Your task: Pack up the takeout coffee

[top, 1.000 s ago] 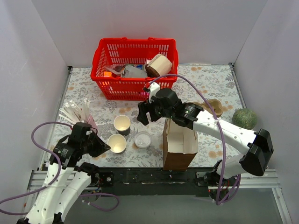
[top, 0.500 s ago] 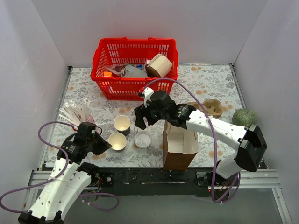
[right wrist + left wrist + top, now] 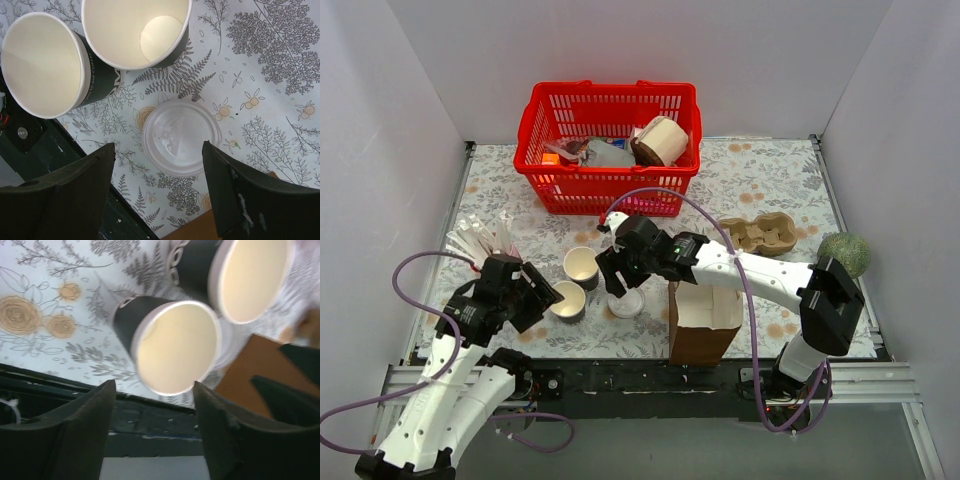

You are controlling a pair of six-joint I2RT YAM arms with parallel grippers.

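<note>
Presently no cup wears a lid, so the takeout coffee is not yet made up. Its parts sit together at the front of the table. The near cup (image 3: 175, 347) and the far cup (image 3: 252, 277) stand upright and almost touching, and the loose white lid (image 3: 182, 135) lies flat just beside them.

The left gripper (image 3: 154, 385) is spread wide and holds nothing, with the near cup just beyond its fingertips, probably to steady that cup. The right gripper (image 3: 159, 147) hangs over the lid, fingers wide on either side and also empty, likely lined up to pick it.

The open paper bag (image 3: 705, 310) stands just right of the lid, close to the right arm. The red basket (image 3: 535, 120), cup carrier (image 3: 765, 232) and straws (image 3: 485, 240) sit well apart.
</note>
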